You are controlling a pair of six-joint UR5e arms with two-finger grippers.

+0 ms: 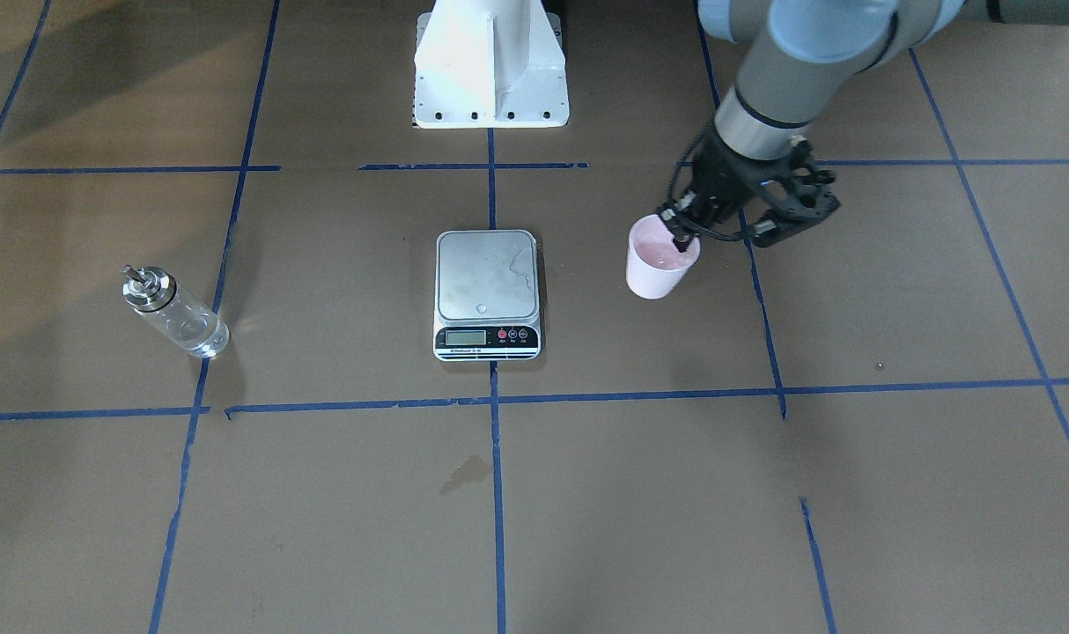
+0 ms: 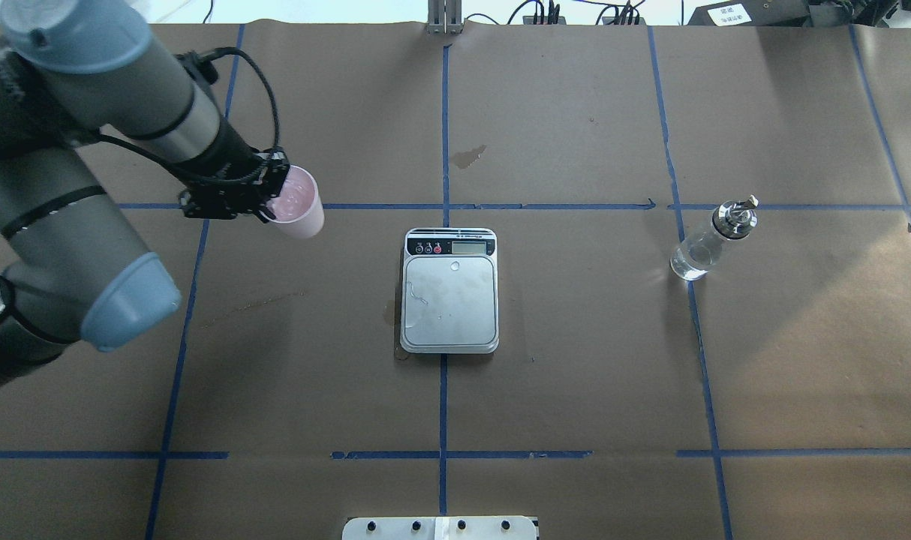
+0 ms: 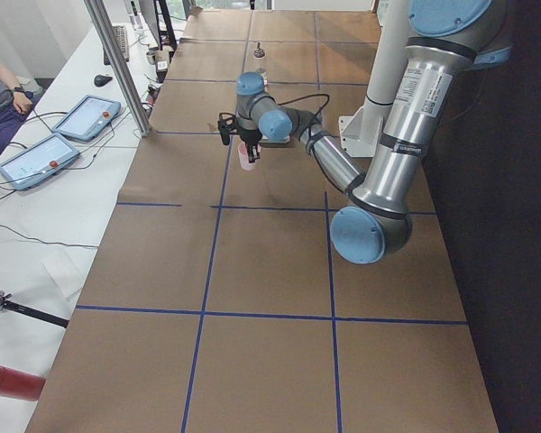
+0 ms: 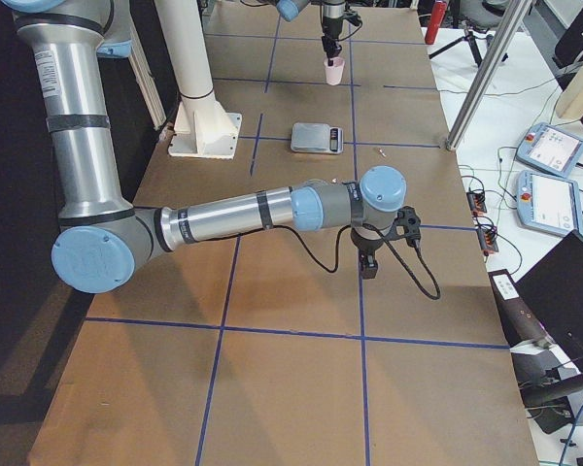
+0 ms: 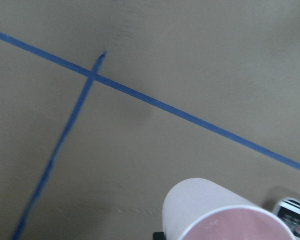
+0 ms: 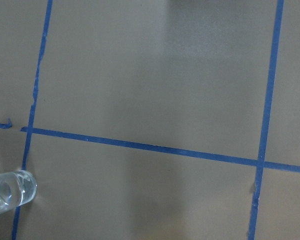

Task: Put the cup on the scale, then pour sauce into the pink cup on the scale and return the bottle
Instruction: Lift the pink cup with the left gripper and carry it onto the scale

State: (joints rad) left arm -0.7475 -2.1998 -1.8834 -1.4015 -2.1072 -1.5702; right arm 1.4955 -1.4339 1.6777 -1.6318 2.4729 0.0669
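Note:
The pink cup (image 1: 656,264) is to the robot's left of the scale (image 1: 487,277), apart from it. My left gripper (image 1: 681,234) is shut on the cup's rim, one finger inside and one outside; the cup is held clear of the table. The cup (image 2: 299,204), the left gripper (image 2: 270,204) and the scale (image 2: 449,300) also show in the overhead view. The left wrist view shows the cup (image 5: 210,210) and a corner of the scale (image 5: 296,220). The clear bottle (image 1: 178,314) (image 2: 709,241) stands alone on the robot's right. My right gripper (image 4: 369,267) hovers near the table; I cannot tell its state.
The white robot pedestal (image 1: 490,70) stands behind the scale. Blue tape lines grid the brown paper table. A dark stain (image 1: 467,473) lies in front of the scale. The bottle's base (image 6: 10,192) shows in the right wrist view. Tablets (image 4: 554,150) lie off the table.

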